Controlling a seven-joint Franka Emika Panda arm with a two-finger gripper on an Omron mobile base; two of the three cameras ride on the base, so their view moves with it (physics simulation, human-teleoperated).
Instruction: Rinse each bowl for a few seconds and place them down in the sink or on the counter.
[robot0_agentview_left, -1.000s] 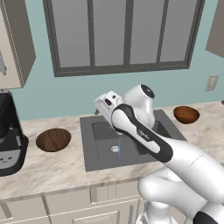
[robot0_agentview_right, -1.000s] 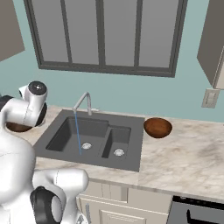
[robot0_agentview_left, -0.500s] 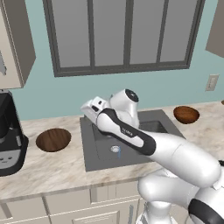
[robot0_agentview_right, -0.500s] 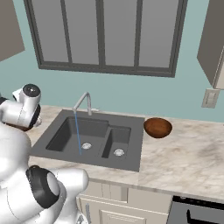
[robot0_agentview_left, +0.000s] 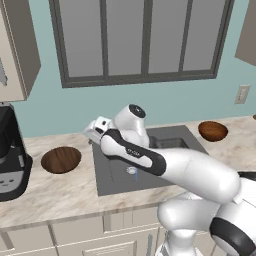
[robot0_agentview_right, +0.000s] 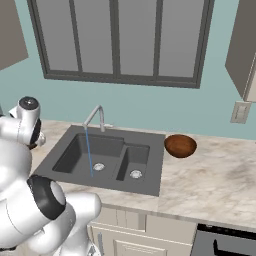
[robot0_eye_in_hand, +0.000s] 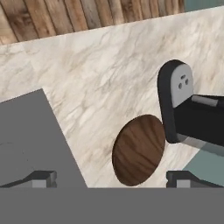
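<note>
Bowls are two in the left base view: one dark brown bowl (robot0_agentview_left: 61, 159) lies on the bench (robot0_agentview_left: 55, 192) left of the sink (robot0_agentview_left: 125, 176), near the black coffee machine (robot0_agentview_left: 11, 155), and one reddish bowl (robot0_agentview_left: 212, 130) lies on the bench at the right side of the sink. The tool (robot0_agentview_left: 93, 131) hangs above the left edge of the sink and is directed to the left bowl; I cannot tell from this view how its fingers stand. I judge that the step in hand is the reach for the first bowl, with no bowl rinsed yet.

From the right base view I count one sink with two basins, one faucet (robot0_agentview_right: 95, 116) with a thin stream of water running, and the reddish bowl (robot0_agentview_right: 180, 145) just beside the right rim of the sink (robot0_agentview_right: 150, 187).

The hand view has the left bowl (robot0_eye_in_hand: 139, 149) between the two fingertips (robot0_eye_in_hand: 43, 177), which stand wide apart and hold nothing. The coffee machine (robot0_eye_in_hand: 190, 111) stands very near this bowl. The next move, I think, calls for a descent to the rim of the bowl, without a touch on the machine.
</note>
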